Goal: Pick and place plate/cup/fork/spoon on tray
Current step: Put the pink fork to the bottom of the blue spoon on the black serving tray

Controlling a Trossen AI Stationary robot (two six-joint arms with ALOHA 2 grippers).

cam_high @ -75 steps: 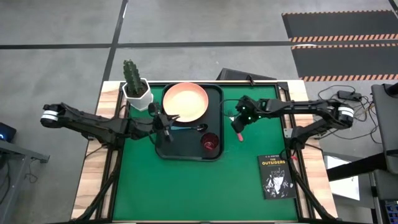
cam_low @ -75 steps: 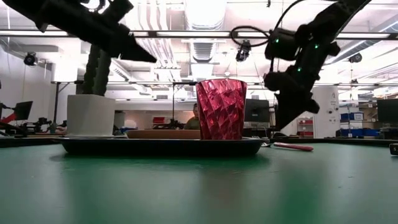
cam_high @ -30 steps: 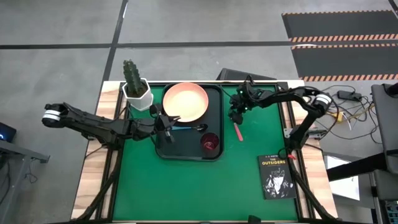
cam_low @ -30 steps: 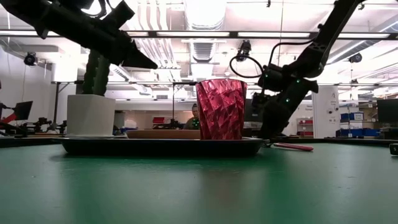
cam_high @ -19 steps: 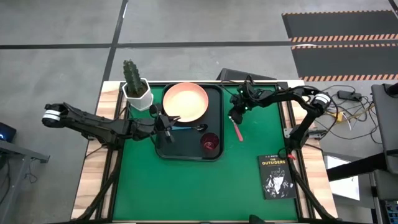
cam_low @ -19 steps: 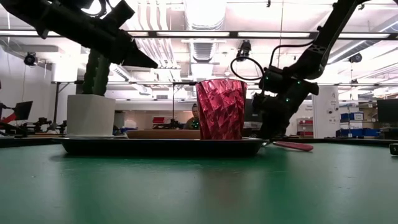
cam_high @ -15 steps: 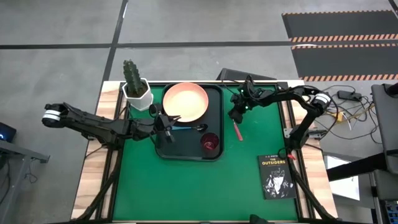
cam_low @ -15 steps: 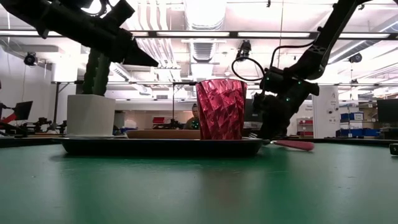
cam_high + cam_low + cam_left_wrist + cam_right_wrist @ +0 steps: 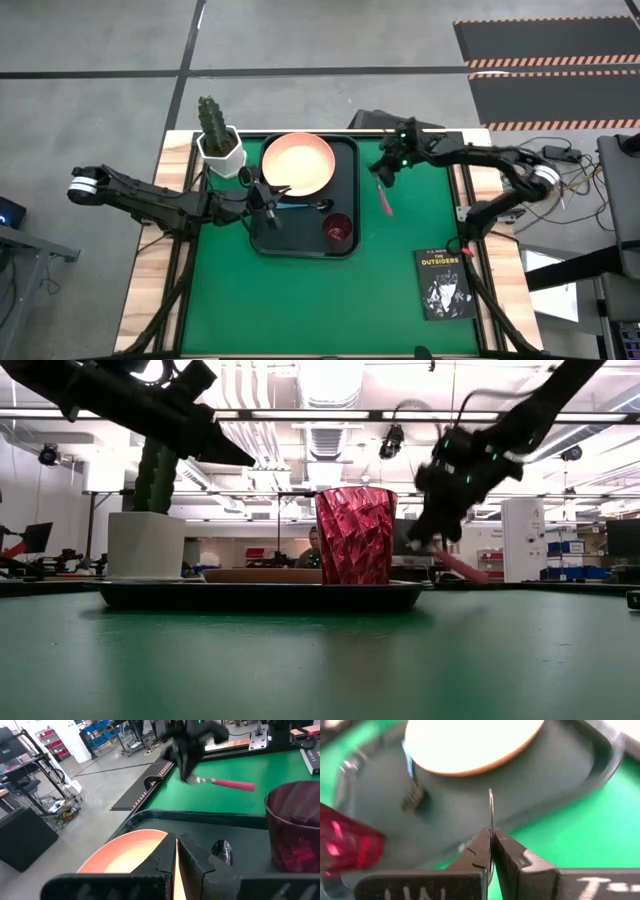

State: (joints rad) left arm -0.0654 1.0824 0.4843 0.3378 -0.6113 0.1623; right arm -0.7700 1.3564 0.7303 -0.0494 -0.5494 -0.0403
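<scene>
The dark tray (image 9: 350,150) lies at the table's far middle. On it rest the salmon-pink plate (image 9: 298,165), the maroon cup (image 9: 337,229) and the blue-handled spoon (image 9: 300,205). My right gripper (image 9: 381,177) is just right of the tray, above the table, shut on the pink-handled fork (image 9: 387,202). The fork also shows in the low view (image 9: 460,567) and the left wrist view (image 9: 227,784). My left gripper (image 9: 267,196) hovers shut and empty over the tray's left part, above the spoon's handle. My right gripper pinches the fork's metal end (image 9: 200,780) between its two fingers, and a thin strip of metal (image 9: 490,805) sticks out past the fingertips. The fingers come from above, slanting down. The pink handle (image 9: 465,570) slants down below the gripper, its free end just above the table.
A white hexagonal pot with a cactus (image 9: 220,145) stands left of the tray at the far left. A black book (image 9: 445,283) lies at the near right. Bare green mat (image 9: 300,310) fills the near half of the table.
My right gripper has risen and gone a little toward the far edge with the fork. The fork's metal end came up first. The handle, which lay along the table, now slants down from the gripper.
</scene>
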